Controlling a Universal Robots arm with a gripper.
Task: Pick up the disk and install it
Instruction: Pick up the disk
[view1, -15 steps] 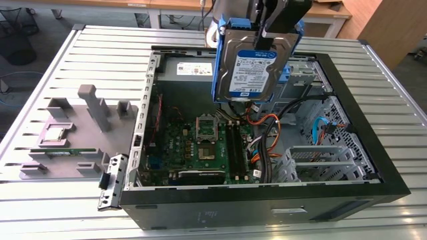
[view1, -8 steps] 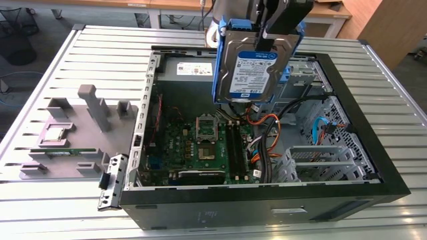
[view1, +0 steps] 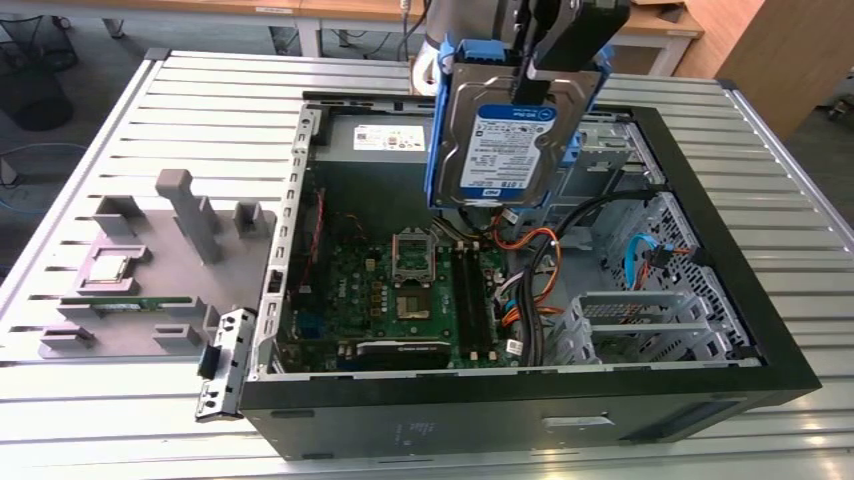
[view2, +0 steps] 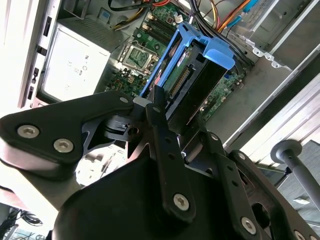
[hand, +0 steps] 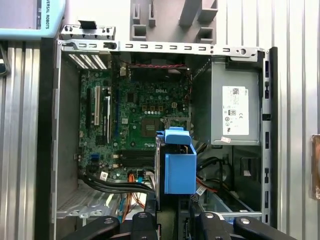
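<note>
Open computer case lies on slatted table beside a grey tray

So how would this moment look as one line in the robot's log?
gripper: shut on disk | disk: upright, held above open computer case | installed: not yet

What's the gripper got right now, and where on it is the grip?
The gripper holds the disk by its upper end, fingers shut on it there. The disk hangs roughly upright above the open computer case.
</note>
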